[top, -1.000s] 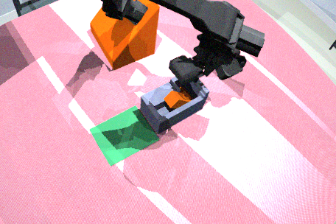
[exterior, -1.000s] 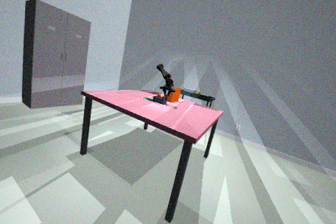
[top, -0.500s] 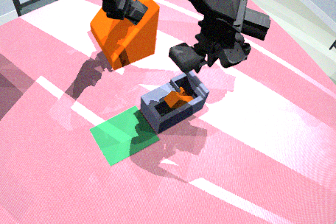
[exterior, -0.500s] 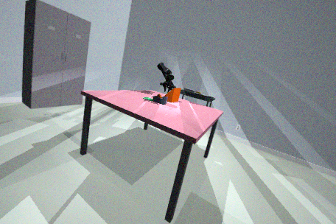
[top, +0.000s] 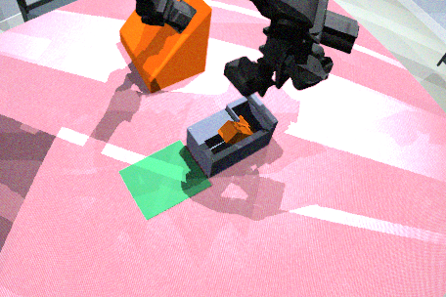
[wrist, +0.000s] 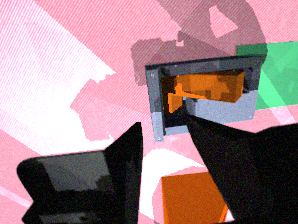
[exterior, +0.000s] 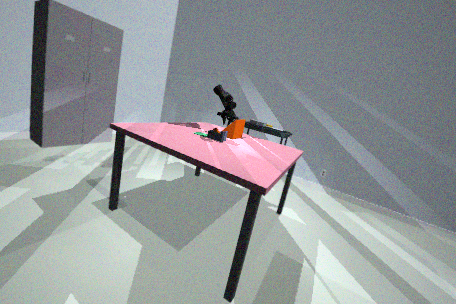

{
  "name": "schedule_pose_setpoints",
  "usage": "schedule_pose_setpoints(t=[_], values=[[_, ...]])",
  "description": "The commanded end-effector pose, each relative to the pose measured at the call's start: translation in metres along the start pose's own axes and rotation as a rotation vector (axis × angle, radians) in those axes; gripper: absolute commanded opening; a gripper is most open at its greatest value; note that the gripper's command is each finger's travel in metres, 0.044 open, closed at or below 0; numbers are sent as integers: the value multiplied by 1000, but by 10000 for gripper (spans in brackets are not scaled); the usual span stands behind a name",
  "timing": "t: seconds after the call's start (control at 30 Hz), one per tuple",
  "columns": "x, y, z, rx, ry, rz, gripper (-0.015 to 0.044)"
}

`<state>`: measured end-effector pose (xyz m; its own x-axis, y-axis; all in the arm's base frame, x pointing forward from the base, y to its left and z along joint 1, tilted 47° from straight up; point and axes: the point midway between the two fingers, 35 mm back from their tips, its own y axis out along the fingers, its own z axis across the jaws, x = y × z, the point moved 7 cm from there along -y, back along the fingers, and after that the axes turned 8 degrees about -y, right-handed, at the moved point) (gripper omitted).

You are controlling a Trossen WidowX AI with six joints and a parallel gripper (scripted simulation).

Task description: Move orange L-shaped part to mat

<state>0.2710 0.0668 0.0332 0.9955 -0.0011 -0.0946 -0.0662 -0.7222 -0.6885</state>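
The orange L-shaped part [top: 235, 132] [wrist: 210, 86] is in the grey tray [top: 240, 152] [wrist: 220, 111]. It is tilted: its plain end, toward the green mat, stands up out of the pocket with a dark gap beneath it, and its L-shaped end sits low in the deeper recess at the tray's far end from the mat. The green mat [top: 156, 192] [wrist: 280, 75] lies beside the tray with nothing on it. My gripper [top: 280, 88] [wrist: 164, 124] is open and empty, above and a little beyond the tray's recessed end, touching neither tray nor part.
A large orange block with a sloping face [top: 192, 56] [exterior: 236, 129] [wrist: 187, 200] stands on the pink table [top: 274, 261] [exterior: 250, 164] behind the tray, under the arm. The arm reaches over it. A dark bench and a grey cabinet [exterior: 80, 77] stand away from the table.
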Motion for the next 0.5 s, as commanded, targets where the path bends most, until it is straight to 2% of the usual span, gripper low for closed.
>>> schedule_pose_setpoints(t=[0.0, 0.13, 0.47], values=[[0, 0, 0, -1, -4, -1, 180], [1, -1, -9, 0, 172, 0, 280], [1, -3, -59, -8, 1200, 7, 280]])
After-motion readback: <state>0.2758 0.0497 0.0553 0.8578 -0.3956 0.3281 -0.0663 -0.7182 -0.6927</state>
